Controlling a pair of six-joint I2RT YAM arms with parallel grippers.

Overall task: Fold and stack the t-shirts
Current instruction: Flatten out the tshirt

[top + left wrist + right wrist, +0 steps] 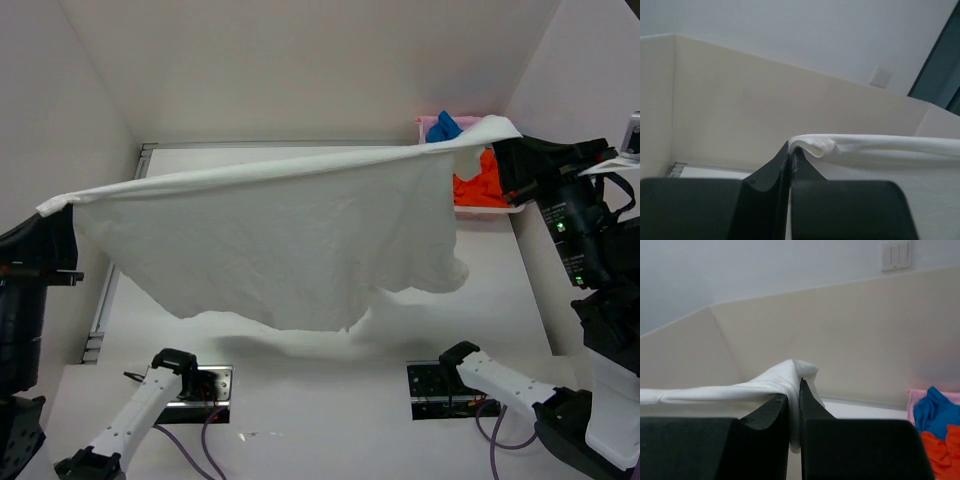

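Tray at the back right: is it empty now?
No, the tray holds a blue t-shirt, an orange-red t-shirt and a pink t-shirt, all crumpled.

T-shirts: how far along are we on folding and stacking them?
Done: nothing is folded or stacked yet. In hand: the off-white t-shirt hangs spread above the table, with the left fingers and right fingers each shut on an upper corner. Left: fold it, then the blue shirt, orange-red shirt and pink shirt, crumpled in the tray at the far right.
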